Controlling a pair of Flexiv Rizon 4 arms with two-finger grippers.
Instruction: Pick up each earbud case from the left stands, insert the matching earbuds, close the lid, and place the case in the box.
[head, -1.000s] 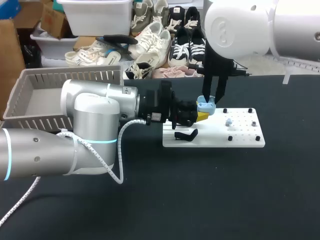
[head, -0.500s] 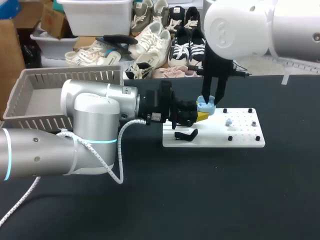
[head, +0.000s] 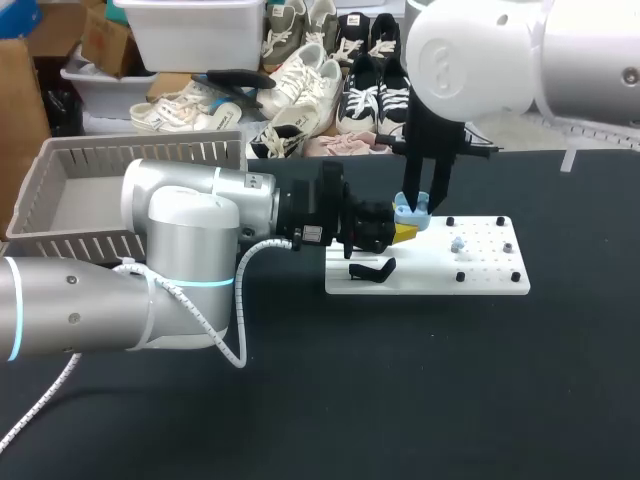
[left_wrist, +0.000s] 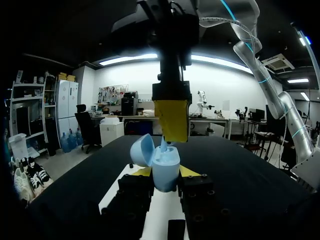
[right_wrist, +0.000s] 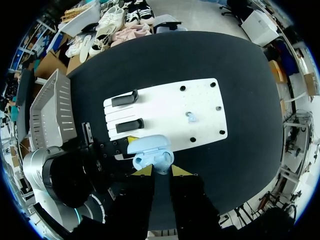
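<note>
Left gripper pinches the pale-blue earbud case from both sides, lid open, over the white board — no shift there. The right gripper hangs directly above the case and has barely moved in the last second — whether it grips anything can't be told.

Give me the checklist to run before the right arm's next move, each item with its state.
1. Case clamped in left gripper: ok.
2. Lid open: ok.
3. Right gripper directly over the case mouth: ok.
4. First earbud fully seated: cannot tell, only a pale blue piece shows under the right gripper.
5. Second earbud lying on the white board, apart from both grippers: ok.
</note>
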